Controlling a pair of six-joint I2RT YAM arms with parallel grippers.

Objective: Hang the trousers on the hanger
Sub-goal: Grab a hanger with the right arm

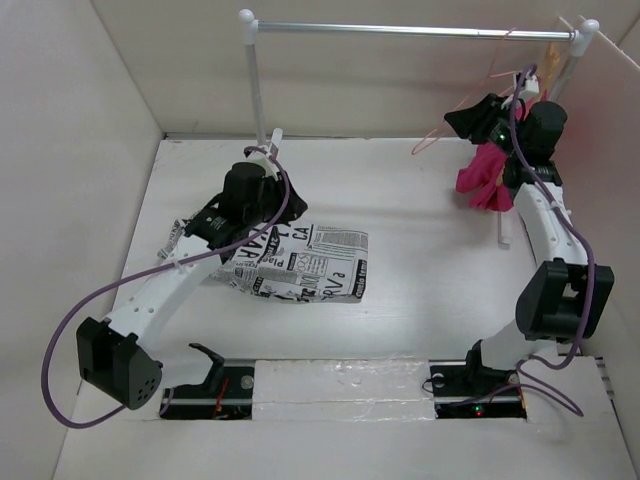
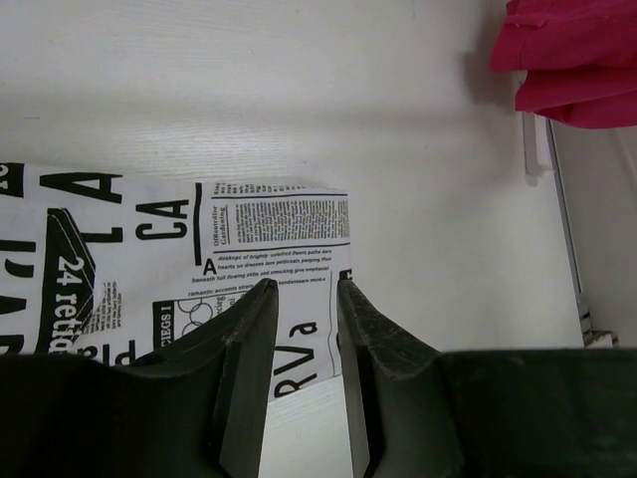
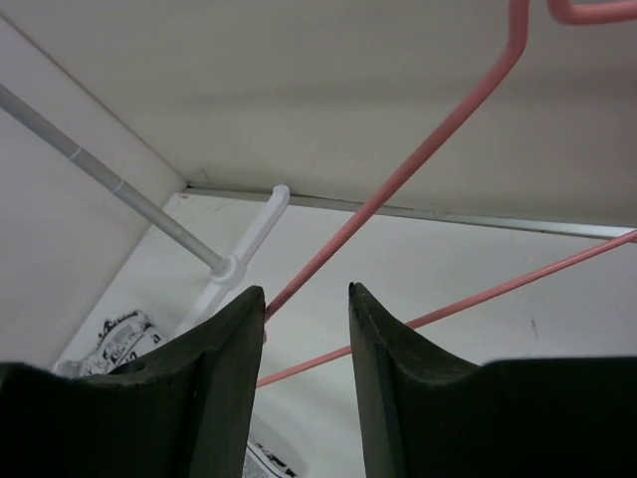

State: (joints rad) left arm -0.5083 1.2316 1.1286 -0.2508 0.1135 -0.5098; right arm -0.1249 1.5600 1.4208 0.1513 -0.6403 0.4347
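A: The trousers are lying folded on the tabletop; the left claw is hovering over them, slightly parted, holding nothing.

B: The right claw is gaping by the hanger, gripping nothing. That thin wire is probably going to swing away if nudged.

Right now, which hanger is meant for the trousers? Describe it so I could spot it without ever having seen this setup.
Find the metal rail across the back and follow it to its right end. There, beside the bunched magenta garment, is the hanger: a triangle of salmon-pink wire, thin as a cord, just ahead of the right arm's open fingers.
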